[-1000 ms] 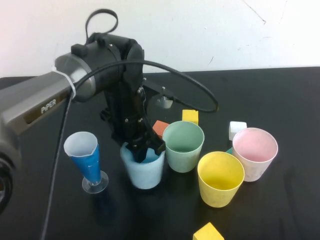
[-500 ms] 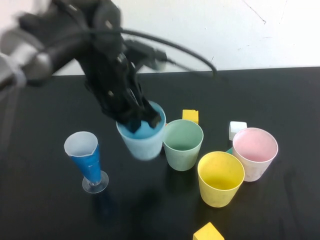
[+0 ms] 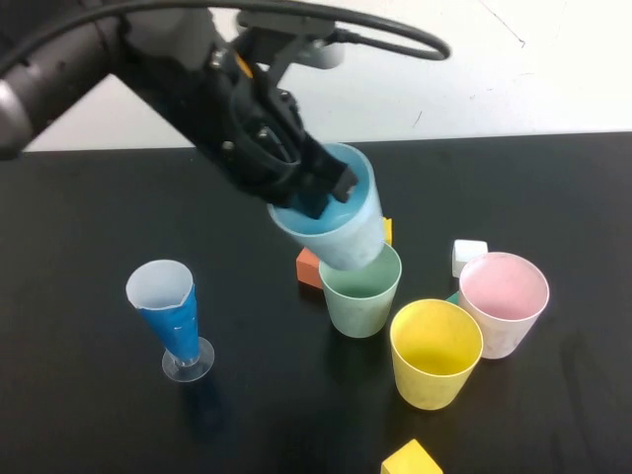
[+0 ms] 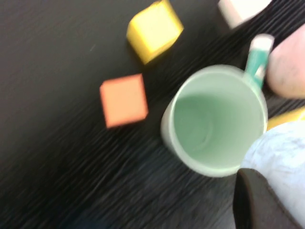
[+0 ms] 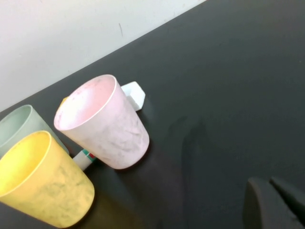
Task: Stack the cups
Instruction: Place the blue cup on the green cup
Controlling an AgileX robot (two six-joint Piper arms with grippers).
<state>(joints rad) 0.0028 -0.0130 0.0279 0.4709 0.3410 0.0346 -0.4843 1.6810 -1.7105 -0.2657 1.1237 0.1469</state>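
My left gripper (image 3: 318,197) is shut on the rim of the light blue cup (image 3: 344,225), one finger inside it, and carries it tilted in the air just above the sage green cup (image 3: 361,291). In the left wrist view the green cup (image 4: 214,119) lies open below, with the blue cup's wall (image 4: 281,152) and one dark finger (image 4: 257,200) at the edge. The yellow cup (image 3: 435,353) and pink cup (image 3: 503,301) stand upright to the right. My right gripper (image 5: 272,190) is shut and empty over bare table near the pink cup (image 5: 102,124).
A blue-and-white cone cup (image 3: 168,311) on a clear base stands at the left. An orange block (image 3: 309,267), a yellow block (image 3: 387,229) and a white block (image 3: 468,254) lie round the green cup. Another yellow block (image 3: 412,459) sits at the front edge.
My left gripper closed on the light blue cup, lifted it off the table and carried it up and right, tilting it over the green cup. The orange block is uncovered.
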